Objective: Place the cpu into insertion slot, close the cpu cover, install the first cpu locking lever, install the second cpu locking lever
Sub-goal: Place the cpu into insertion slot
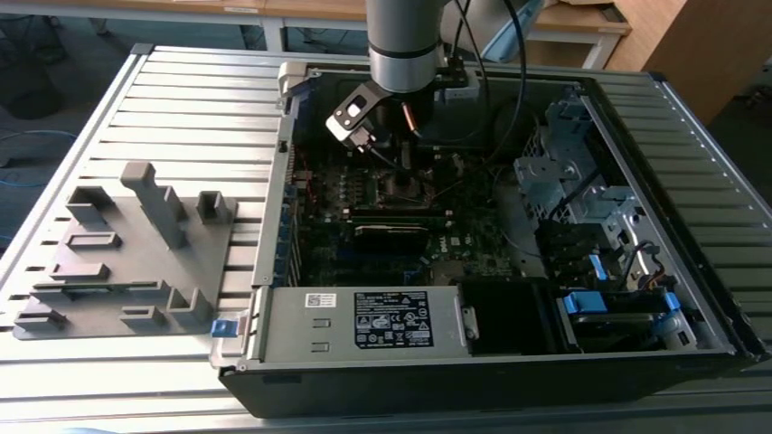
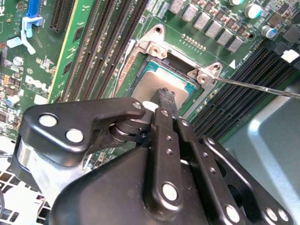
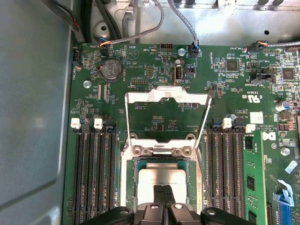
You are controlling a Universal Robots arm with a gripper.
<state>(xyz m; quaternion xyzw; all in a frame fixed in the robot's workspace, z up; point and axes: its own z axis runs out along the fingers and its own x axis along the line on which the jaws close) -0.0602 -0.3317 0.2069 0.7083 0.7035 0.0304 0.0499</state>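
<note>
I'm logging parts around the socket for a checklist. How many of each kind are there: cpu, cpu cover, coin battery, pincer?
cpu: 1
cpu cover: 1
coin battery: 1
pincer: 1
Total: 4

The desk (image 1: 181, 99) is a pale metal top made of long parallel ribbed slats. An open computer case (image 1: 483, 375) lies flat on the slats with its open side up, taking the middle and the exterior view's right. Just beside it, on the exterior view's left, lies a flat grey fixture plate (image 1: 127, 262) that carries several upright grey blocks.
</note>
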